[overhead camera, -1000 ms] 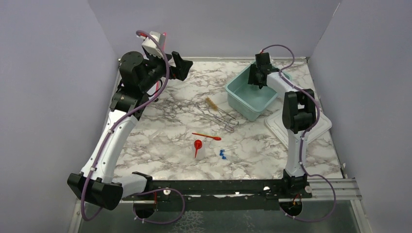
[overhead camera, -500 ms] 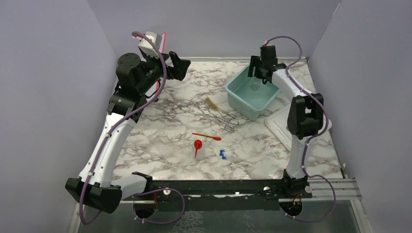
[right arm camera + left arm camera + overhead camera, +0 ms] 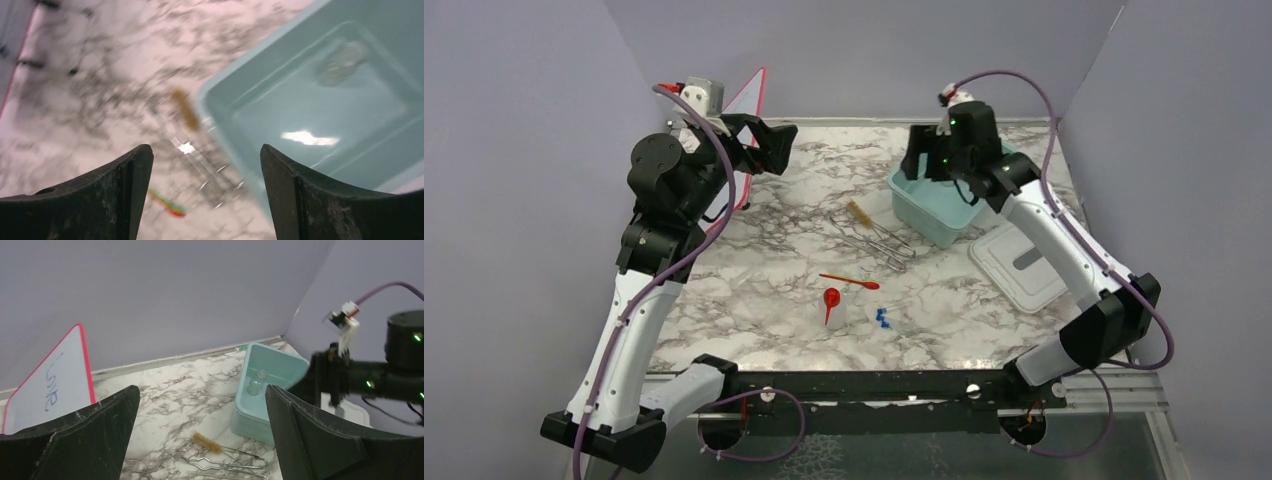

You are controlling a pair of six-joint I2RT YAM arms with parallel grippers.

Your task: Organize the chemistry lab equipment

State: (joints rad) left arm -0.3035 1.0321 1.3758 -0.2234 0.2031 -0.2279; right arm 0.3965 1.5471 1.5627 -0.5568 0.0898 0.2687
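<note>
Right claw (image 3: 919,163) hangs released and empty over the left rim of the teal tub (image 3: 927,218). The left claw (image 3: 769,147) is likewise released and empty, raised beside the whiteboard (image 3: 749,95). Hazard 1: a descent toward the wire brush (image 3: 858,212) or tongs (image 3: 879,238) may catch the tub wall and shove the tub, since both items lie just beside it. Hazard 2: brush and tongs appear to overlap, so lifting one may drag the other. Hazard 3: a left-arm swing may topple the whiteboard. Only the top view shows the red funnel (image 3: 830,300) and blue-capped tubes (image 3: 884,318) on the surface (image 3: 764,260), and the lid (image 3: 1024,265). Only the wrist views show the glass vessel (image 3: 256,382) inside the tub; from above, the arm hides it.
</note>
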